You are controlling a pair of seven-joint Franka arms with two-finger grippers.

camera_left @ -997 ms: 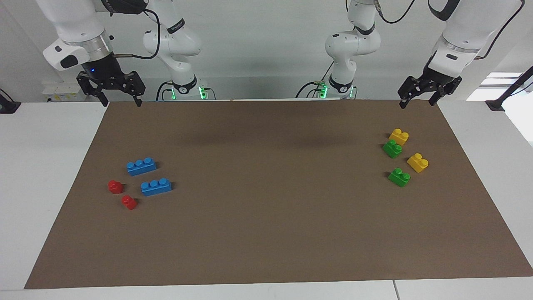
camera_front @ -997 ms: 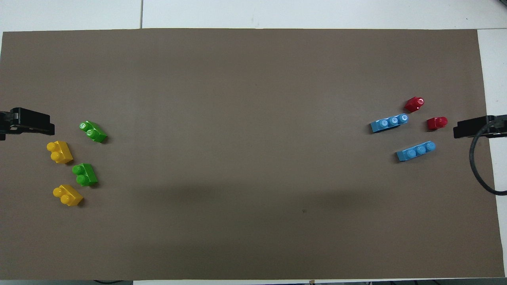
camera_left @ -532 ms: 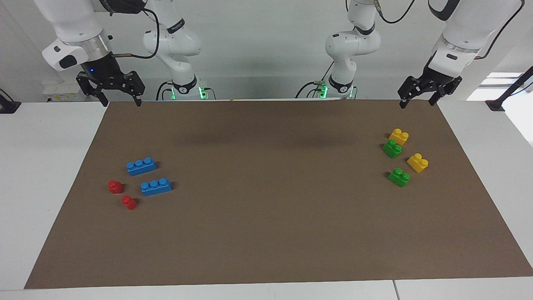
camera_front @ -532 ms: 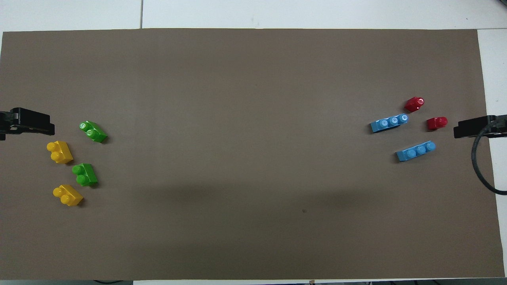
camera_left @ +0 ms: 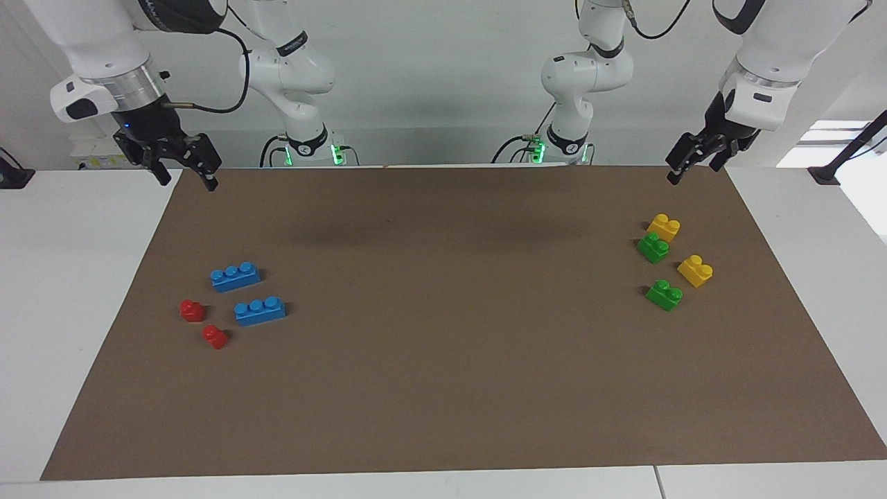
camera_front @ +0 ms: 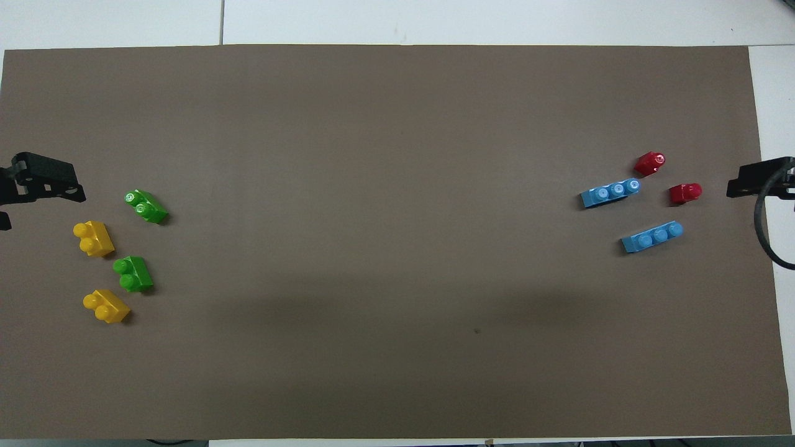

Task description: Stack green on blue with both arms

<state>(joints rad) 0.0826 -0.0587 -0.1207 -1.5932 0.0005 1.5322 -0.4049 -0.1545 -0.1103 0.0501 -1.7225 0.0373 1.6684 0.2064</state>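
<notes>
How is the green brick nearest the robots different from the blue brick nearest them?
The green brick is short, with two studs; the blue brick is longer, with three in a row. The green brick lies close to a yellow brick at the left arm's end of the table; the blue brick lies alone at the right arm's end. Both rest studs-up on the brown mat, untouched.

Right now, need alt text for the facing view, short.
Brown mat with all bricks lying loose: two green bricks and two yellow bricks toward the left arm's end, two blue bricks and two red bricks toward the right arm's end. The left tool and right tool hang raised, holding nothing.
</notes>
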